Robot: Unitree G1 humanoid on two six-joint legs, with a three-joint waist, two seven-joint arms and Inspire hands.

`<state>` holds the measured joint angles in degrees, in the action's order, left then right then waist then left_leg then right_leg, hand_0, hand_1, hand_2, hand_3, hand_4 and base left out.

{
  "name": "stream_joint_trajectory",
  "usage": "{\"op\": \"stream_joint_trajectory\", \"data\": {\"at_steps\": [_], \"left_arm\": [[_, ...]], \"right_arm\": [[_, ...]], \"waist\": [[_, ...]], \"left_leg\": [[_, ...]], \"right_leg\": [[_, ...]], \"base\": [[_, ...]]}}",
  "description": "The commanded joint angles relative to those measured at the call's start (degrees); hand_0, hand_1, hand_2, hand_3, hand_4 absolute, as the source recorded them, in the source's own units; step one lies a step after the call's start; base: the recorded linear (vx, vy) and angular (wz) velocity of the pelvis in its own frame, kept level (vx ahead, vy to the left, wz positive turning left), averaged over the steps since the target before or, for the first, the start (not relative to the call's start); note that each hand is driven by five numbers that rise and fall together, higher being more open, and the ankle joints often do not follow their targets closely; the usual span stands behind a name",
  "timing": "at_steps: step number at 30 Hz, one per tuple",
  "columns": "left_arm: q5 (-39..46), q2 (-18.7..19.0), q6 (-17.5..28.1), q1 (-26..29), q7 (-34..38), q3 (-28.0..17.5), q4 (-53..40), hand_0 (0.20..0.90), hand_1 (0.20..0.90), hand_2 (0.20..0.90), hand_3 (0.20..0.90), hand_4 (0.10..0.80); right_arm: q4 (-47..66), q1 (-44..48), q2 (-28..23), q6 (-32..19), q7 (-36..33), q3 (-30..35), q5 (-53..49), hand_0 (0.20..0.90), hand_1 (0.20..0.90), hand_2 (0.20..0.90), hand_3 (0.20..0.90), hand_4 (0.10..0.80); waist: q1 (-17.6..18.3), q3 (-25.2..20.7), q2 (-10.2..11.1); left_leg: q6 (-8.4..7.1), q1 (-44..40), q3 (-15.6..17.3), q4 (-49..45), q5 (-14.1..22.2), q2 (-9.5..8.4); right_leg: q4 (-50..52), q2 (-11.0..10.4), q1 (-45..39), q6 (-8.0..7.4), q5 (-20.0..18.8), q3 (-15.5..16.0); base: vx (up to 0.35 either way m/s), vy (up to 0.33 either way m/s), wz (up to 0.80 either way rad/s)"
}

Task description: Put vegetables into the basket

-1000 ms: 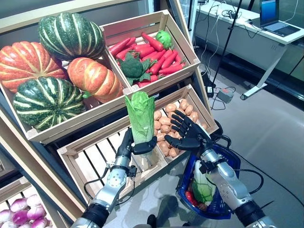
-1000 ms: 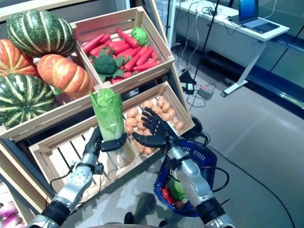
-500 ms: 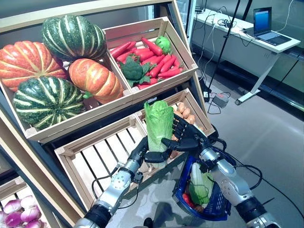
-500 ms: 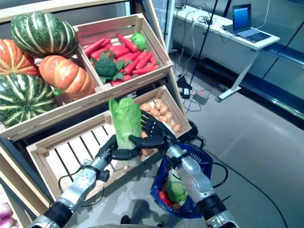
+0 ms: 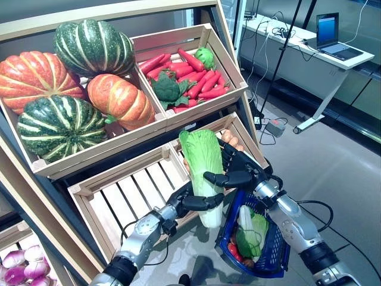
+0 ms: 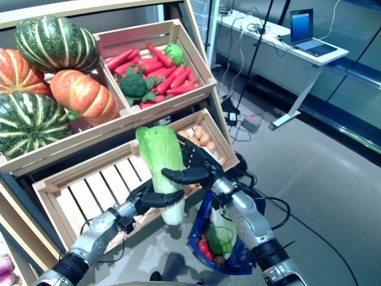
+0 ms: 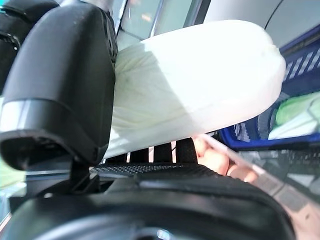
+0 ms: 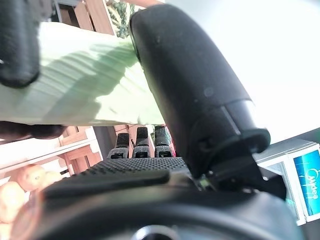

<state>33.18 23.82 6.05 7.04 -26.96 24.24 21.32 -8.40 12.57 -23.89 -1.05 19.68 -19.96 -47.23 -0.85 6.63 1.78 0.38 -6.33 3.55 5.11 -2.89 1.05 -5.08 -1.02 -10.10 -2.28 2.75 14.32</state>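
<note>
Wooden crates of pumpkins and red peppers fill the shelving at 12 o'clock. One hand holds an upright napa cabbage: left hand curled round its white base, right hand open around its leaves. Blue basket hangs at 5 o'clock of it, just beside.

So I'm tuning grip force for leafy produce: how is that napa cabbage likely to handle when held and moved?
The napa cabbage stands upright without drooping, so it is probably fairly stiff. The left hand grips its pale base while the right hand is open around the middle, so it may be top-heavy and apt to tip. Its leafy top looks soft and probably bruises under a hard squeeze.
</note>
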Motion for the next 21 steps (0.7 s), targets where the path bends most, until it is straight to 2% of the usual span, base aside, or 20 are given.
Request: {"op": "stream_joint_trajectory", "data": {"at_steps": [1,4,10,16,21], "left_arm": [[-0.2,-0.7,3.4,6.3,-8.2,3.3,-4.0,0.300,0.300,0.300,0.300,0.400],[-0.7,-0.1,2.0,6.6,-9.7,4.3,-4.6,0.300,0.300,0.300,0.300,0.400],[-3.3,0.9,1.4,7.6,-9.7,5.5,-5.0,0.300,0.300,0.300,0.300,0.400],[-2.6,1.2,2.2,7.7,-8.4,5.3,-4.8,0.300,0.300,0.300,0.300,0.400],[-2.1,1.4,3.0,7.9,-7.3,4.5,-4.4,0.300,0.300,0.300,0.300,0.400]], "right_arm": [[4.9,8.6,0.7,1.0,7.0,7.1,-11.8,0.900,0.900,0.900,0.900,0.800],[4.4,7.5,1.7,5.6,12.6,6.7,-17.1,0.900,0.900,0.900,0.900,0.800],[3.8,7.7,2.6,10.6,15.7,6.4,-20.4,0.900,0.900,0.900,0.900,0.800],[3.8,7.1,2.6,14.8,18.2,4.8,-20.3,0.900,0.900,0.900,0.900,0.800],[3.3,6.2,1.9,16.6,19.4,2.6,-16.0,0.900,0.900,0.900,0.900,0.800]], "waist": [[0.6,-3.1,0.1],[0.4,-3.2,0.1],[0.4,-3.4,0.2],[0.3,-3.5,0.3],[0.2,-3.7,0.5]], "left_leg": [[1.78,-1.9,1.2,-0.1,6.3,-1.09],[1.80,-2.0,1.0,-0.1,6.4,-1.13],[1.72,-2.0,0.7,-0.1,6.4,-1.15],[1.65,-1.9,0.7,-0.1,6.3,-1.07],[1.61,-1.9,0.6,-0.1,6.2,-1.09]], "right_leg": [[0.1,-0.4,-0.1,1.85,-0.7,-1.6],[0.1,-0.5,-0.3,1.73,-0.5,-1.4],[0.1,-0.6,-0.3,1.61,-0.5,-1.2],[0.1,-0.6,-0.2,1.64,-0.3,-1.2],[0.1,-0.6,-0.2,1.64,-0.4,-1.1]], "base": [[0.000,0.000,0.00],[0.000,0.000,0.00],[0.000,0.000,0.00],[0.000,0.000,0.00],[0.000,0.000,0.00]]}}
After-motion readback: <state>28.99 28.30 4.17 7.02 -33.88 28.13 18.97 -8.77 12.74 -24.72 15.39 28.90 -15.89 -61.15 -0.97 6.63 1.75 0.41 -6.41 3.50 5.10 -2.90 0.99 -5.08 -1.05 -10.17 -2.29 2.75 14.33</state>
